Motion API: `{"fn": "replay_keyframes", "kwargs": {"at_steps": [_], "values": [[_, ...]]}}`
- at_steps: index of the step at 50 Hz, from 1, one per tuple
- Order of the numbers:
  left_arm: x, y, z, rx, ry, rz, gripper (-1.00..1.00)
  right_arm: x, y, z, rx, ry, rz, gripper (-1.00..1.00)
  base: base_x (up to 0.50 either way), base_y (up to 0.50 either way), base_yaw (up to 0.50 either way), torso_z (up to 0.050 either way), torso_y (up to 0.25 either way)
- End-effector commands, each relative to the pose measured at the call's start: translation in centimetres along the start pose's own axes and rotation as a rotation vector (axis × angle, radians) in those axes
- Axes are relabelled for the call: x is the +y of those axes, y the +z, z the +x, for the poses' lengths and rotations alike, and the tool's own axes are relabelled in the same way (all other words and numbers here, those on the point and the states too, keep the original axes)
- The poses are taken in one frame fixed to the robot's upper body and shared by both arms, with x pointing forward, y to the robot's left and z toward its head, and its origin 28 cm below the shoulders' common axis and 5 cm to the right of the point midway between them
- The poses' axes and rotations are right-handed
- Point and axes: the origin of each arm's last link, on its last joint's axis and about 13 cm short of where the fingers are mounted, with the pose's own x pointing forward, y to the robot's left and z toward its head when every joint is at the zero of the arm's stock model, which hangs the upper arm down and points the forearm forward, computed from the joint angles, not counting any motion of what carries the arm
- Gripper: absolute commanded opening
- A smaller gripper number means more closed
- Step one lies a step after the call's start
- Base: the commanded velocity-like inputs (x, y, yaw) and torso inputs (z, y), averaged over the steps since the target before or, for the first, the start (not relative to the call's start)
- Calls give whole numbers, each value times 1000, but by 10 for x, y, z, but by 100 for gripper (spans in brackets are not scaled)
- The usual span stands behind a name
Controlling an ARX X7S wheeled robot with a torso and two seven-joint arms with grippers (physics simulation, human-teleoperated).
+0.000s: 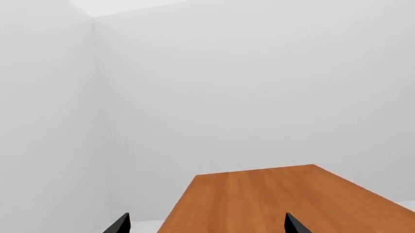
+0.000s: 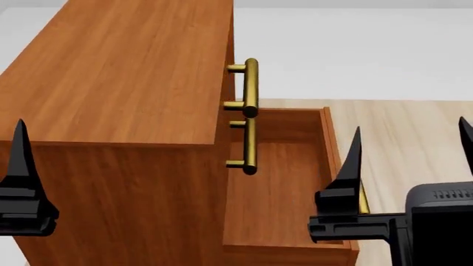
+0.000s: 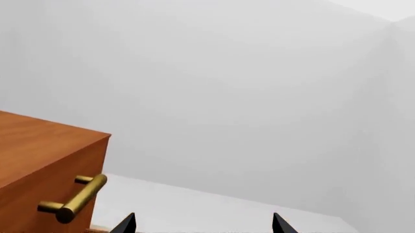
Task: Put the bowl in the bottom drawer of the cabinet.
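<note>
The cabinet (image 2: 126, 72) fills the left of the head view, seen from above, with two brass handles (image 2: 251, 88) down its front. Below them the bottom drawer (image 2: 273, 194) is pulled out, and its inside is bare. The bowl is out of view. My right gripper (image 2: 410, 149) hovers open over the drawer's front end, nothing between its fingers; a bit of brass (image 2: 364, 202) shows behind one finger. My left gripper (image 1: 207, 227) is open and empty, with the cabinet top (image 1: 279, 199) ahead of it; one of its fingers (image 2: 19, 166) shows at the head view's left edge.
Pale wood floor (image 2: 399, 127) lies right of the drawer, white floor and walls beyond. The right wrist view shows the cabinet's corner (image 3: 39, 160) with one brass handle (image 3: 81, 196) against a white wall.
</note>
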Motion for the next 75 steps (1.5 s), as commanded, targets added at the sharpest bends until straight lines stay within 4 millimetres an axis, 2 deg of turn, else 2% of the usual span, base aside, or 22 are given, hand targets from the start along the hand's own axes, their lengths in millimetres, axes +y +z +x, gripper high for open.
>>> {"fn": "replay_keyframes", "kwargs": {"at_steps": [1, 18, 38, 45, 55, 75], "values": [[0, 1, 0, -2, -1, 3, 100, 1, -1, 0, 7, -1, -2, 100, 0, 0, 0, 0, 0], [-1, 0, -1, -1, -11, 0, 100, -13, 4, -7, 81, -23, -43, 100, 0, 0, 0, 0, 0], [-2, -4, -3, 8, -11, -2, 100, -30, -15, -27, 363, -40, -73, 100, 0, 0, 0, 0, 0], [-2, -4, -3, 8, -12, 0, 100, -38, -18, -31, 393, -103, -77, 100, 0, 0, 0, 0, 0], [-2, -5, -3, 6, -3, -1, 100, -41, -21, -31, 506, -67, -99, 100, 0, 0, 0, 0, 0], [-4, -5, -5, 2, -30, -8, 100, -44, -30, -44, 655, -37, -100, 100, 0, 0, 0, 0, 0]]}}
